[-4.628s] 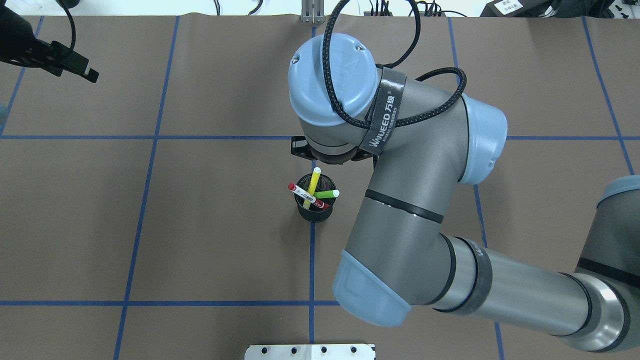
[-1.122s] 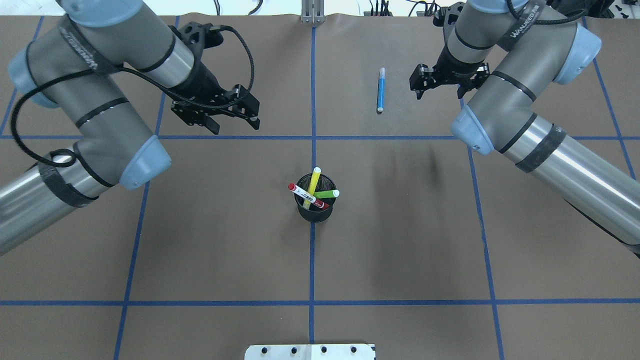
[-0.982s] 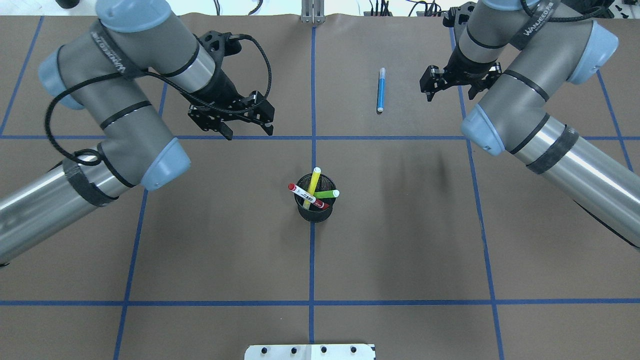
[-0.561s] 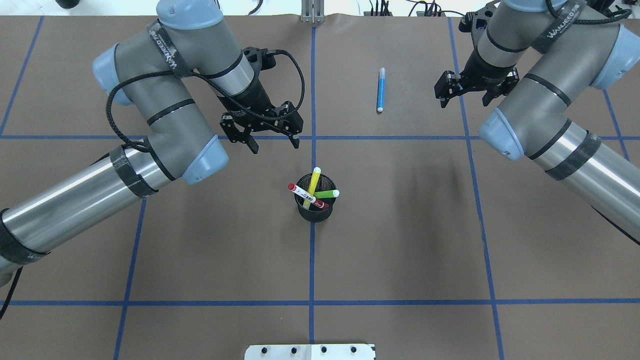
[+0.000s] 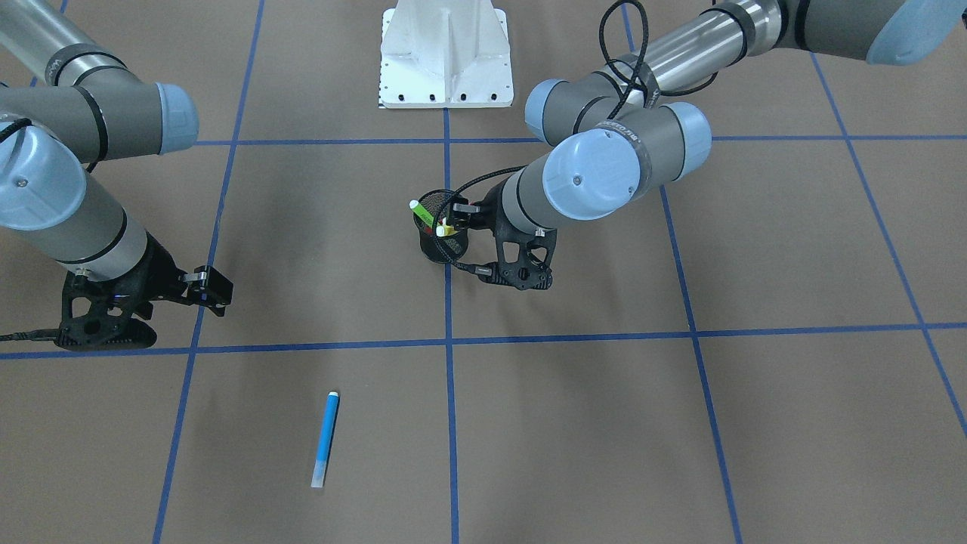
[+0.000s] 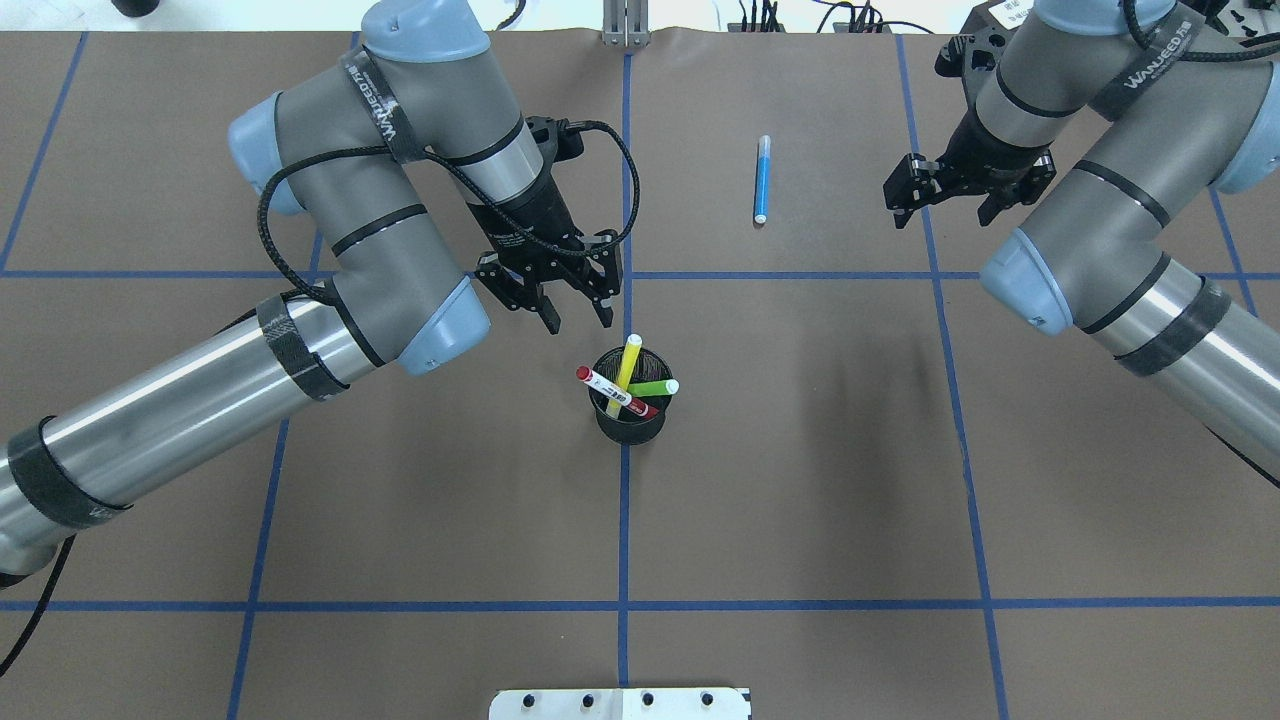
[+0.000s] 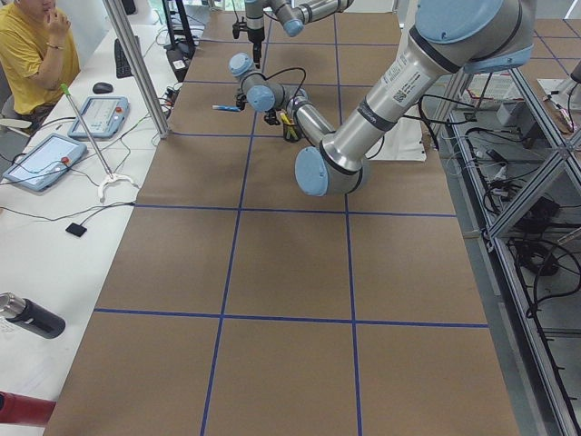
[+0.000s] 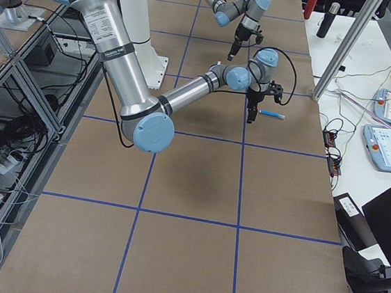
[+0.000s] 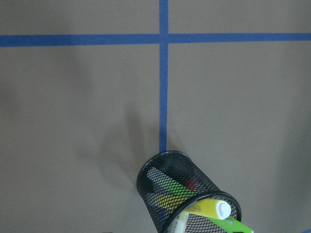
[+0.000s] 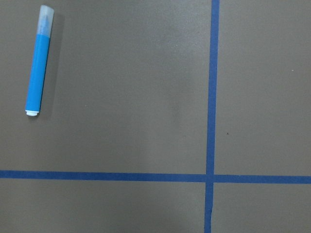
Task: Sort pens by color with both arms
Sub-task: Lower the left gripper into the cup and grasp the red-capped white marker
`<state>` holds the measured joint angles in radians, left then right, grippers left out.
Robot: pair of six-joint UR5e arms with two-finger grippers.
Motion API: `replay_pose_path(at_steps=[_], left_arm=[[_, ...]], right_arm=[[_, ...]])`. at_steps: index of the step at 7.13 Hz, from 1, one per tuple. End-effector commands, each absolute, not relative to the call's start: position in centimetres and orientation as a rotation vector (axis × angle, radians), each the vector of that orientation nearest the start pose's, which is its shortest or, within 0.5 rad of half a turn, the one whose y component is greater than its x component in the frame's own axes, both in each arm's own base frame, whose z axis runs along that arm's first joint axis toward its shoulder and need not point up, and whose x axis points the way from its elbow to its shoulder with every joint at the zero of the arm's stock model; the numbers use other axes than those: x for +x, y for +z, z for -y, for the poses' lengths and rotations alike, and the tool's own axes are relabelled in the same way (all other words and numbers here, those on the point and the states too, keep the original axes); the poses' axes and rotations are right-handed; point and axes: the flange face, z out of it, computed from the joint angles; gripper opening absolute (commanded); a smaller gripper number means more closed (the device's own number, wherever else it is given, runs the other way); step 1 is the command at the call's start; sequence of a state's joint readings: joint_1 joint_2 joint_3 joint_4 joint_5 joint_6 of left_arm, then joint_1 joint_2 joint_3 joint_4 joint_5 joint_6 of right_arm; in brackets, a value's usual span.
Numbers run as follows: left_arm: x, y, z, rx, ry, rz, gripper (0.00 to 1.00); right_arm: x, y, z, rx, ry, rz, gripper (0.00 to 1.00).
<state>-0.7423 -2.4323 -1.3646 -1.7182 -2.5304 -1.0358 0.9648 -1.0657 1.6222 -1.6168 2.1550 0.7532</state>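
Observation:
A black mesh cup (image 6: 628, 418) stands at the table's middle. It holds a yellow pen (image 6: 628, 360), a green pen (image 6: 655, 387) and a white pen with a red cap (image 6: 608, 388). My left gripper (image 6: 580, 320) is open and empty, just up-left of the cup's rim. The left wrist view shows the cup (image 9: 165, 194) with the yellow pen (image 9: 211, 208) low in frame. A blue pen (image 6: 762, 180) lies flat on the far right square. My right gripper (image 6: 940, 208) is open and empty, to the right of it. The right wrist view shows the blue pen (image 10: 39, 60) at its upper left.
Blue tape lines (image 6: 625, 520) split the brown table into squares. The white metal base (image 6: 620, 703) sits at the near edge. An operator (image 7: 27, 45) sits beside the table with tablets in the exterior left view.
My left arm has swung in from the far left, and its open gripper has come down beside the cup. My right gripper has drifted right, away from the blue pen. The pens have not moved.

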Motion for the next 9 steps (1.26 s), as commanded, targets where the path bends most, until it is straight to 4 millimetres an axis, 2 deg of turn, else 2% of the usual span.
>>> replay_pose_path(at_steps=[1,6,9], left_arm=[[52.6,17.0,52.8,-0.303,0.221,-1.121,0.53],[54.0,17.6,51.2,-0.312,0.261,-1.117,0.51],[53.8,17.4,51.0,-0.309,0.263,-1.121,0.33]], right_arm=[[-31.5,35.1,59.2,0.027,-0.009,0.756,1.0],[-31.6,35.0,59.2,0.029,-0.01,0.756,1.0],[-31.7,34.7,59.2,0.033,-0.012,0.758,1.0]])
